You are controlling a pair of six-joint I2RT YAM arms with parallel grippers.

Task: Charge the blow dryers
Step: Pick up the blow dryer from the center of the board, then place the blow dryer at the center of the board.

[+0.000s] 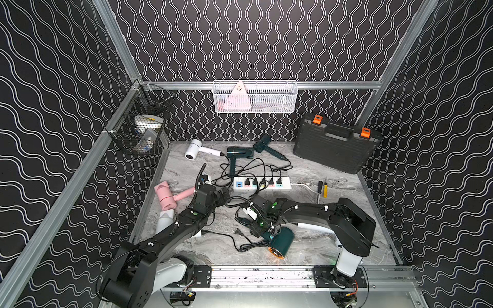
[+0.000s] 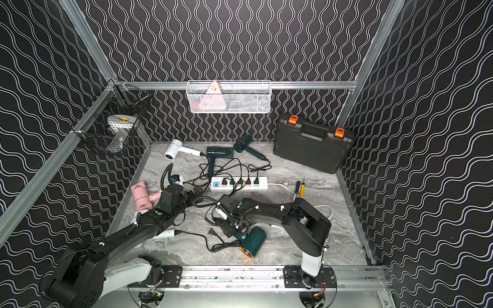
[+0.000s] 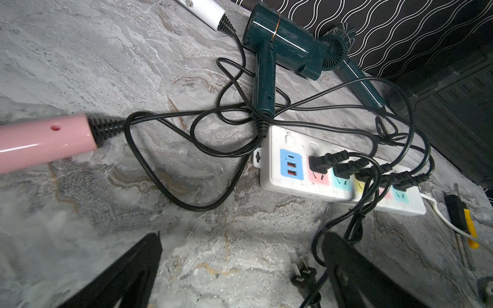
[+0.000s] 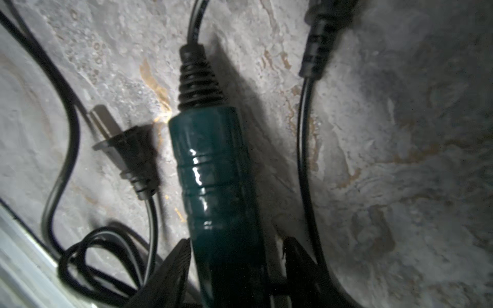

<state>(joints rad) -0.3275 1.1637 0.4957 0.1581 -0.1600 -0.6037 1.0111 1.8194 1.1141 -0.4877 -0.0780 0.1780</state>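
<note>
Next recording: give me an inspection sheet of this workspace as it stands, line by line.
Surface: grey marbled table; no spills seen.
Job's things: white dryer, middle green dryer, rear green dryer, pink dryer and front green dryer, all lying down; second white dryer partly under the left arm; power strip with several plugs in.
Clutter: black toolcase, screwdrivers.
Grippers: left gripper open, empty; right gripper fingers either side of the front green dryer's handle, grip unclear.
Cables: black cords tangled around the power strip; loose plug beside that handle.
Surroundings: white wire basket, black wire basket, wavy-patterned walls.
</note>
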